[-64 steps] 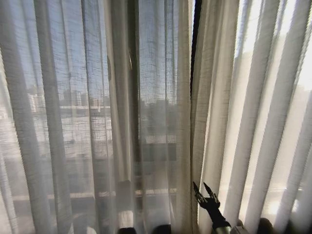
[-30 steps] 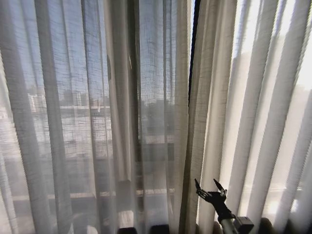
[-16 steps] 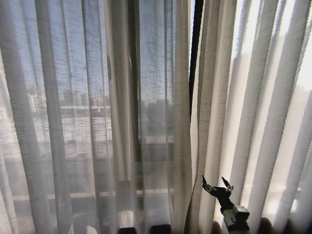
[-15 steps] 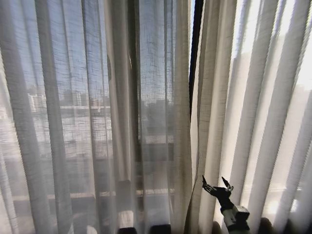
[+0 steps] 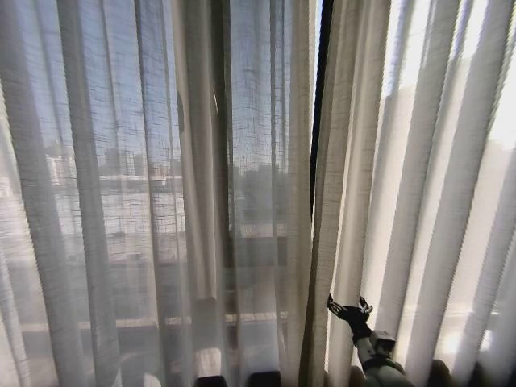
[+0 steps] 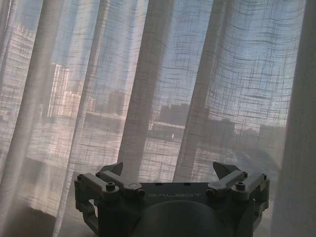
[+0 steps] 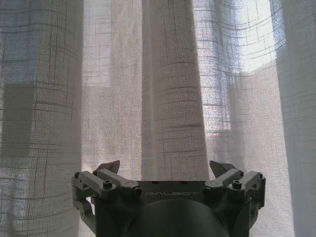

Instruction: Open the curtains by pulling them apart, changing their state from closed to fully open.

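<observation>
dark grey end effector [image 7: 168, 170], embossed "galbot" lettering, visible screws

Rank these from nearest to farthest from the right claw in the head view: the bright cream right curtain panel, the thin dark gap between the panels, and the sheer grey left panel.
1. Bright cream right curtain panel, directly behind the open right claw.
2. Thin dark gap, above it and to its left.
3. Sheer grey left curtain panel, farther left.

Head camera is facing the curtains [image 5: 242, 161] head-on, up close. Each wrist camera is looking past its own spread fingertips, left gripper [image 6: 168, 170] and right gripper [image 7: 165, 168], straight into nearby pleats. All three are sharing fabric.
</observation>
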Robot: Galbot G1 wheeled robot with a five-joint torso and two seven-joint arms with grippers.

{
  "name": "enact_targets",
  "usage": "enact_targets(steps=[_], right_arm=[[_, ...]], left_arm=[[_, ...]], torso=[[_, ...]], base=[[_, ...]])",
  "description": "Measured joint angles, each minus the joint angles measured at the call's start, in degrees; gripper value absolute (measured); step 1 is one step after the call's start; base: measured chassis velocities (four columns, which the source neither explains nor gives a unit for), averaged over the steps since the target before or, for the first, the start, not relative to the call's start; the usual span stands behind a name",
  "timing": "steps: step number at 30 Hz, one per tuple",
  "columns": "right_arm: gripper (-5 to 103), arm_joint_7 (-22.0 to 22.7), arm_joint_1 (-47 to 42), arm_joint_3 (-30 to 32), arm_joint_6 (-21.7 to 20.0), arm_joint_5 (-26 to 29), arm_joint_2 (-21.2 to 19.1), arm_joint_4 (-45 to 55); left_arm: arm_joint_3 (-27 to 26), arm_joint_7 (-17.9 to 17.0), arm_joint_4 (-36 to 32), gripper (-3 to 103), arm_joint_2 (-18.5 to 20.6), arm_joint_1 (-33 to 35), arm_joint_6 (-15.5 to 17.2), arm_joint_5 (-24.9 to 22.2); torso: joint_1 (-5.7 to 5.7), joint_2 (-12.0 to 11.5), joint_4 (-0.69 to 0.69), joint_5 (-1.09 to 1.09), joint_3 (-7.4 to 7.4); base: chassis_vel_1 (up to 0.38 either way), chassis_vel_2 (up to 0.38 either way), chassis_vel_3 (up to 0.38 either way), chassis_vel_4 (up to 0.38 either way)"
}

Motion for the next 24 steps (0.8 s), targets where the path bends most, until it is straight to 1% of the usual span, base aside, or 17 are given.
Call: enact_targets(steps=[1,2,5,6,7,8,9,10,11,12,14,16,17,20,21,23,24], right_arm=[[97,-0.1,0.1,0.2,0.1,0.1,0.0,-0.1],[97,-0.1,0.1,0.2,0.1,0.1,0.0,-0.1],[82,-0.6,-0.1,0.5,0.2,0.4,0.0,0.2],[82,-0.6,-0.1,0.5,0.2,0.4,0.0,0.2],[77,-0.7,-0.3,0.6,0.2,0.5,0.0,0.4],[77,-0.7,-0.4,0.6,0.2,0.5,0.1,0.5],[71,-0.7,-0.5,0.6,0.2,0.6,0.2,0.7],[71,-0.7,-0.5,0.6,0.2,0.6,0.2,0.7],[65,-0.8,-0.6,0.5,0.2,0.6,0.4,0.8],[55,-0.8,-0.8,0.3,0.1,0.7,0.6,1.0],[55,-0.8,-0.8,0.3,0.1,0.7,0.6,1.1],[43,-0.9,-0.9,0.0,-0.4,0.9,1.1,1.3],[43,-0.9,-0.9,0.0,-0.4,0.9,1.1,1.3],[27,-0.9,-1.3,0.0,-1.9,2.2,1.6,2.0],[27,-0.9,-1.3,0.0,-1.9,2.2,1.6,2.0],[17,-0.9,-1.9,0.0,-2.8,2.9,1.7,2.7],[17,-0.9,-2.0,0.1,-3.0,3.1,1.8,2.8]], left_arm=[[0.0,0.0,-0.2,100,-0.1,0.0,0.0,0.3],[0.0,0.0,-0.2,100,-0.1,0.0,0.0,0.3],[0.2,0.0,-0.5,100,-0.3,0.0,0.0,0.8],[0.2,0.0,-0.5,100,-0.3,0.0,0.0,0.8],[0.2,0.0,-0.5,100,-0.3,0.0,0.0,0.9],[0.2,0.0,-0.5,100,-0.3,0.0,0.0,0.9],[0.2,0.0,-0.5,100,-0.3,0.0,0.0,0.9],[0.2,0.0,-0.5,100,-0.3,0.0,0.0,0.9],[0.2,0.0,-0.5,100,-0.3,0.0,0.0,0.9],[0.1,0.0,-0.5,100,-0.2,0.0,0.0,0.9],[0.1,0.0,-0.5,100,-0.2,0.0,0.0,0.9],[0.0,0.0,-0.4,100,-0.2,-0.1,0.0,0.9],[0.0,0.0,-0.4,100,-0.2,-0.1,0.0,0.9],[0.0,0.0,-0.3,100,-0.2,-0.1,0.0,1.2],[0.0,0.0,-0.3,100,-0.2,-0.1,0.0,1.2],[0.1,0.0,-0.1,100,-0.3,-0.1,0.0,1.3],[0.1,0.0,-0.1,100,-0.3,-0.1,0.0,1.3]], torso=[[0.0,0.0,0.0,0.0,0.0],[0.0,0.0,0.0,0.0,0.0],[0.0,0.0,-0.01,0.0,0.0],[0.0,0.0,-0.01,0.0,0.0],[0.0,0.0,-0.01,0.0,0.0],[0.0,0.0,-0.01,0.0,0.0],[0.0,0.0,0.0,0.0,0.0],[0.0,0.0,0.0,0.0,0.0],[0.0,0.0,0.0,0.0,0.0],[0.0,0.0,0.0,0.0,0.0],[0.0,0.0,0.0,0.0,0.0],[0.0,0.0,0.0,0.0,0.0],[0.0,0.0,0.0,0.0,0.0],[0.0,0.0,0.0,0.0,0.0],[0.0,0.0,0.0,0.0,0.0],[0.0,0.0,0.0,0.0,0.0],[0.0,0.0,0.0,0.0,0.0]], base=[[0.0,0.0,0.0,0.0],[0.0,0.0,0.0,0.0],[0.0,0.0,0.0,0.0],[0.0,0.0,0.0,0.0],[0.0,0.0,0.0,0.0],[0.0,0.0,0.0,0.0],[0.0,0.0,0.0,0.0],[0.0,0.0,0.0,0.0],[0.0,0.0,0.0,0.0],[0.0,0.0,0.0,0.0],[0.0,0.0,0.0,0.0],[0.0,0.0,0.0,0.0],[0.0,0.0,0.0,0.0],[0.0,0.0,0.0,0.0],[0.0,0.0,0.0,0.0],[0.0,0.0,0.0,0.0],[0.0,0.0,0.0,0.0]])
